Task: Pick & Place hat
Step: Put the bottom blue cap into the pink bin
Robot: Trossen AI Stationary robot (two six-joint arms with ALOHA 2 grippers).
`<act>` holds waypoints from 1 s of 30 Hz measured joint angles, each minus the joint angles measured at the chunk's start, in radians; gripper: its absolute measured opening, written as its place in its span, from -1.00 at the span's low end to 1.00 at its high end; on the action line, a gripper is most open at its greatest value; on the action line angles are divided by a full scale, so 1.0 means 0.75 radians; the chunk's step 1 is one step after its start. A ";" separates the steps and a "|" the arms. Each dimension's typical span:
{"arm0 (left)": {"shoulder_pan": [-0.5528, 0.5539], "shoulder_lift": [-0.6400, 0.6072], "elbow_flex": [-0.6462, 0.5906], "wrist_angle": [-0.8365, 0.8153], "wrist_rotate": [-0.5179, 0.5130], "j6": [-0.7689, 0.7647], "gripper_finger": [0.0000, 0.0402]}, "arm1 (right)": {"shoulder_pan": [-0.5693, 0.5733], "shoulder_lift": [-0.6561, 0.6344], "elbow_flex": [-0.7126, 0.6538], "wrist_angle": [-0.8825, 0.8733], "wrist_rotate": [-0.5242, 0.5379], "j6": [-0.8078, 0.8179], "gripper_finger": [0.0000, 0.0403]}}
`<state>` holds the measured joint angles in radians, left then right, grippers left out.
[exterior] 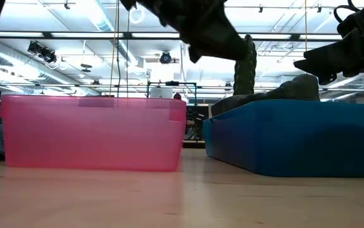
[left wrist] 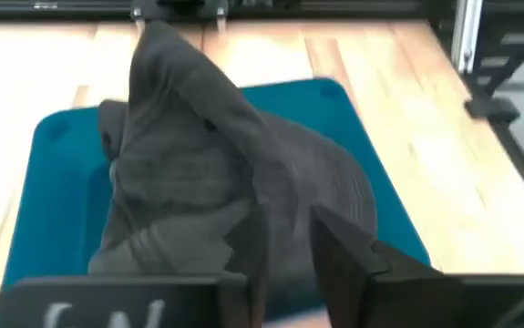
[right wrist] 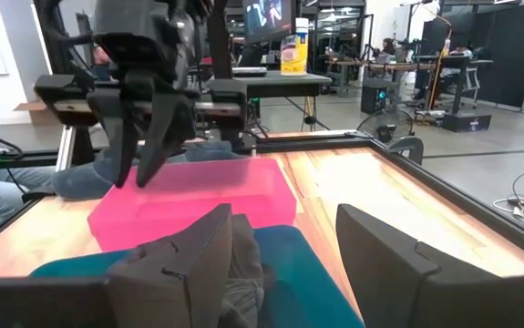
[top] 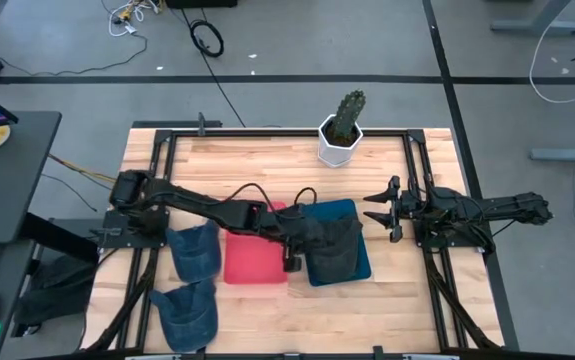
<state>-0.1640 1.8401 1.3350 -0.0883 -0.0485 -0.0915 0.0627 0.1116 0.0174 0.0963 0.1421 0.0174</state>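
Observation:
A dark grey hat (top: 335,248) lies crumpled in the blue bin (top: 352,210), bulging above its rim in the low view (exterior: 283,88). My left gripper (top: 292,250) hovers over the edge between the pink bin (top: 252,262) and the blue bin. It is slightly open, empty, and raised clear of the hat (left wrist: 207,182). It points down in the right wrist view (right wrist: 143,155). My right gripper (top: 379,208) waits open at the blue bin's right side, above the table. Two denim hats (top: 195,250) (top: 187,310) lie on the table at the left.
A white pot with a cactus (top: 342,130) stands at the table's far edge, behind the bins. The black frame rails (top: 417,170) run along the table's sides. Bare wood shows in front of the bins (top: 367,310).

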 joint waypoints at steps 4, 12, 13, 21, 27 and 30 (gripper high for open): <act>-0.041 -0.053 0.000 -0.107 -0.049 -0.042 -0.33 | 0.000 0.000 0.000 0.000 0.000 0.000 0.01; -0.154 -0.064 0.001 -0.280 -0.049 -0.094 0.14 | 0.000 0.000 0.000 0.000 0.000 0.000 0.01; -0.169 -0.070 0.000 -0.351 -0.051 -0.119 0.18 | 0.000 0.000 0.000 0.000 0.000 0.000 0.01; -0.321 -0.182 0.001 -0.839 -0.151 -0.373 0.20 | 0.000 0.000 0.000 -0.001 0.000 0.000 0.01; -0.502 -0.274 0.002 -1.058 -0.236 -0.617 0.13 | 0.000 0.001 0.000 -0.001 0.000 0.000 0.01; -0.607 -0.285 0.002 -1.136 -0.271 -0.765 0.10 | 0.000 0.001 0.000 -0.001 0.000 0.000 0.01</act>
<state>-0.6194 1.6267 1.3361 -0.9401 -0.2517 -0.6653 0.0628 0.1120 0.0174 0.0956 0.1421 0.0174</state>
